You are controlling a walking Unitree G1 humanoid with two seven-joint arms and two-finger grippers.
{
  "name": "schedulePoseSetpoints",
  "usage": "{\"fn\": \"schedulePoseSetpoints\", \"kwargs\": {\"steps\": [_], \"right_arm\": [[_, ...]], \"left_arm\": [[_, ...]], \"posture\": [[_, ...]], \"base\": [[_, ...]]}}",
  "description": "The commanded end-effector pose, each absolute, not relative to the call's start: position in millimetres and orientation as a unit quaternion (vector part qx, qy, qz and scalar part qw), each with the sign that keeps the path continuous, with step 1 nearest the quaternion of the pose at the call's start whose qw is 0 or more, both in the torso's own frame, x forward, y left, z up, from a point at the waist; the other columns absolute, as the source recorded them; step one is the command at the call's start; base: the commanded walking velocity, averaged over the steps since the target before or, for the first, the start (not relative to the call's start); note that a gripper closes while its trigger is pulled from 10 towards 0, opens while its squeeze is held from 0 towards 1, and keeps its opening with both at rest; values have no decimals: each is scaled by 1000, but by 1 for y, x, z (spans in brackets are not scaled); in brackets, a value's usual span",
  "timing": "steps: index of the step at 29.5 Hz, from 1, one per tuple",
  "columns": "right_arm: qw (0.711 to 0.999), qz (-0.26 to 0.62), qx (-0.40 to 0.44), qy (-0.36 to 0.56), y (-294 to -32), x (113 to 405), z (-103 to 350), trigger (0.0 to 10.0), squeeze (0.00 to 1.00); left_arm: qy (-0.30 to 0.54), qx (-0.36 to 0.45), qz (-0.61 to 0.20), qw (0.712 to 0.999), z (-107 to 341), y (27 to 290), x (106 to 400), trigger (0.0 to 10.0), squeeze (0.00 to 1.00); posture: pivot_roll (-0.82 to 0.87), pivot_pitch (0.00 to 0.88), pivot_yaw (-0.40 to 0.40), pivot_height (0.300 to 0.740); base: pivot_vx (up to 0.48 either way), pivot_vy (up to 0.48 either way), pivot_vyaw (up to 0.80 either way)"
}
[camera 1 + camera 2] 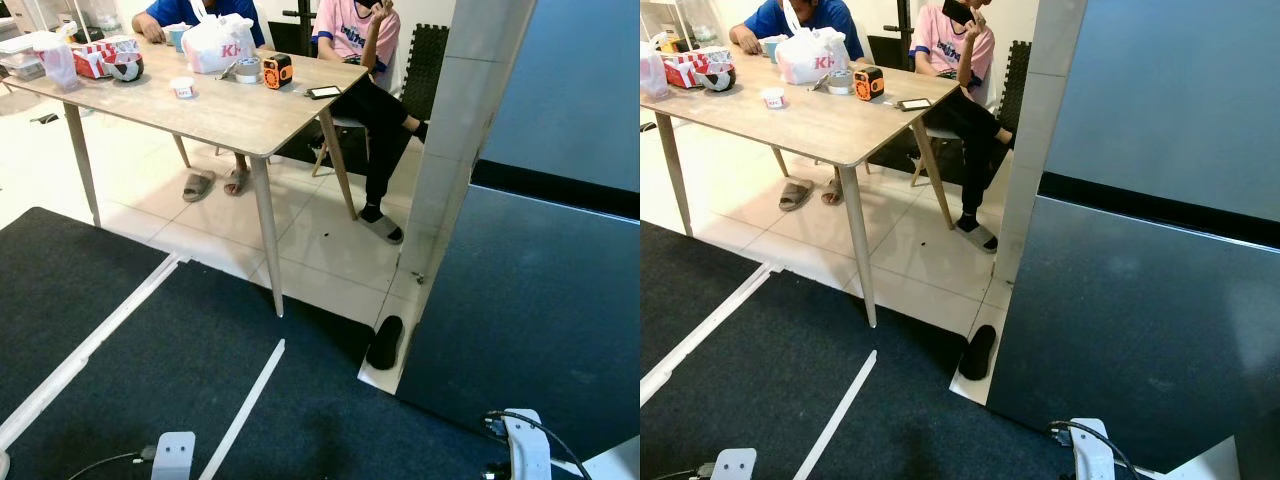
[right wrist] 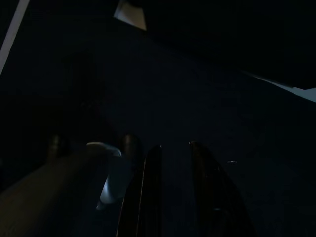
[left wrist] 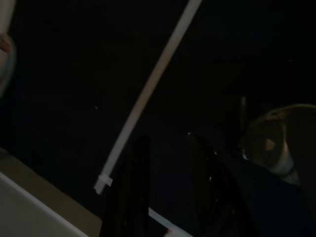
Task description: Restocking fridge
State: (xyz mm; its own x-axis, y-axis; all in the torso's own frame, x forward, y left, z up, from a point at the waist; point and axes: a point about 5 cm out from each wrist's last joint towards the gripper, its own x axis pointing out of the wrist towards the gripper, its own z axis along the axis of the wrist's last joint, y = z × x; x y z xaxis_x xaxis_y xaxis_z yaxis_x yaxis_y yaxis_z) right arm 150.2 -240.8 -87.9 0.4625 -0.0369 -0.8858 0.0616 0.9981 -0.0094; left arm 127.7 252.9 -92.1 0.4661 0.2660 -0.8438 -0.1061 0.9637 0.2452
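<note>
1. Fridge (image 1: 1160,300) fills the right half of the head views, its dark blue-grey doors closed; a black horizontal seam splits the upper door from the lower one, and its near left edge runs diagonally down to the floor at lower centre.
2. White pillar (image 1: 470,130) stands just left of the fridge, rising out of the top of the frame; a black slipper (image 1: 385,342) lies at its foot, on the pale strip where tile meets mat.
3. Dark floor mat (image 1: 200,360) covers the lower left, crossed by white tape lines (image 1: 245,410); this stretch offers open ground up to the fridge's lower door.
4. Wooden table (image 1: 230,110) sits in the upper left, its near corner leg (image 1: 267,235) landing close to the mat's edge. On it are a white plastic bag (image 1: 215,45), an orange device (image 1: 278,71), a phone (image 1: 324,92) and small cups (image 1: 182,87).
5. Two seated people (image 1: 365,60) are behind the table at the top; one person's leg reaches toward the pillar, narrowing the tiled gap there.
6. Left gripper (image 3: 168,187) hangs low over the dark mat, its two black fingers slightly apart with nothing between them.
7. Right gripper (image 2: 173,190) likewise hangs over dark floor, fingers a little spread and empty.
</note>
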Motion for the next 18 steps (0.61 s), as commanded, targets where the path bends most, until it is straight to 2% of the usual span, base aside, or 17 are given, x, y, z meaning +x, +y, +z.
{"fn": "schedulePoseSetpoints", "kwargs": {"steps": [1, 6, 7, 8, 9, 18], "right_arm": [[856, -29, 9, 516, -239, 154, -87, 10000, 0], [850, -20, 8, 527, -232, 152, -90, 10000, 0], [850, -19, 14, 527, -230, 152, -90, 10000, 0], [852, -20, 24, 523, -227, 153, -90, 10000, 278], [854, -21, 34, 519, -226, 154, -90, 10000, 1000], [853, -37, 44, 518, -231, 149, -91, 10000, 1000]], "left_arm": [[507, 112, 117, 846, -88, 266, 128, 10000, 0], [493, 120, 120, 853, -83, 271, 138, 10000, 0], [490, 111, 115, 857, -82, 270, 140, 10000, 165], [488, 99, 112, 860, -82, 269, 141, 10000, 1000], [485, 87, 111, 863, -82, 267, 142, 10000, 1000], [498, 56, 94, 860, -90, 252, 135, 10000, 1000]], "posture": [[-9, 0, -10, 740], [-5, 0, -1, 740], [-13, 0, 10, 740], [-18, 0, 13, 740], [-21, 0, 15, 740], [-29, 0, 24, 740]], "base": [[0, 0, 0], [0, 0, 0], [0, 0, 0], [0, 0, 0], [0, 0, 0], [0, 0, 0]]}}
